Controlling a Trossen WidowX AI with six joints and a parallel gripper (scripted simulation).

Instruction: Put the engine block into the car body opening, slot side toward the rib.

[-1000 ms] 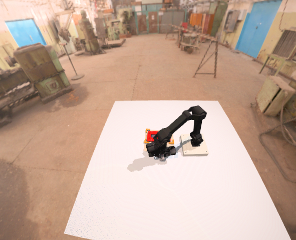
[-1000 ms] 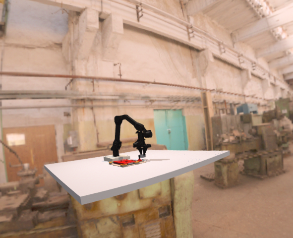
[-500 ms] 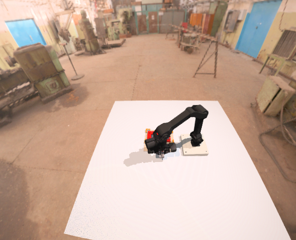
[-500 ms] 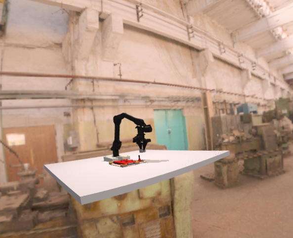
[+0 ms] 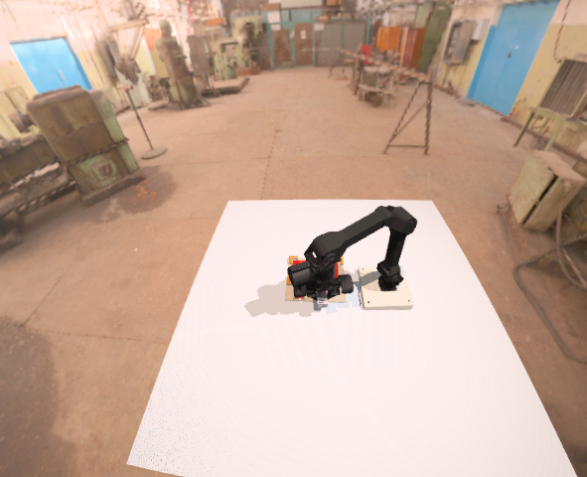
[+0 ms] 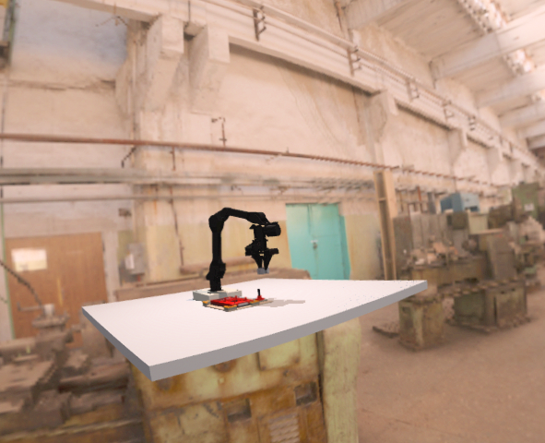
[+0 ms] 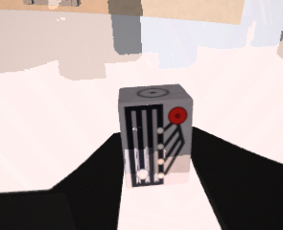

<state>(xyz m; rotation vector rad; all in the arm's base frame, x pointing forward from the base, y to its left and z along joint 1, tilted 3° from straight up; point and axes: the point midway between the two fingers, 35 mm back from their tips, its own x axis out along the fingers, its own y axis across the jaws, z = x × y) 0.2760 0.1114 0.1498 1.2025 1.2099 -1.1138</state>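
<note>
The grey engine block [image 7: 176, 165] [image 6: 263, 271] has black bars and a red disc on the face toward the wrist camera, and a ring on its top end. My gripper [image 7: 154, 137] [image 6: 263, 268] is shut on it, one finger on each side, and holds it high above the table. The red car body [image 6: 227, 301] [image 5: 298, 261] lies on a thin tan board. In the top view the arm hides most of it. The opening and the rib cannot be made out, and the car body is out of the wrist view.
The tan board [image 5: 289, 296] [image 7: 194, 11] has orange corner pieces. A small dark upright piece [image 6: 258, 292] stands at the car body's far end in the exterior view. The arm's pale base plate [image 5: 385, 302] [image 6: 205, 295] is beside the board.
</note>
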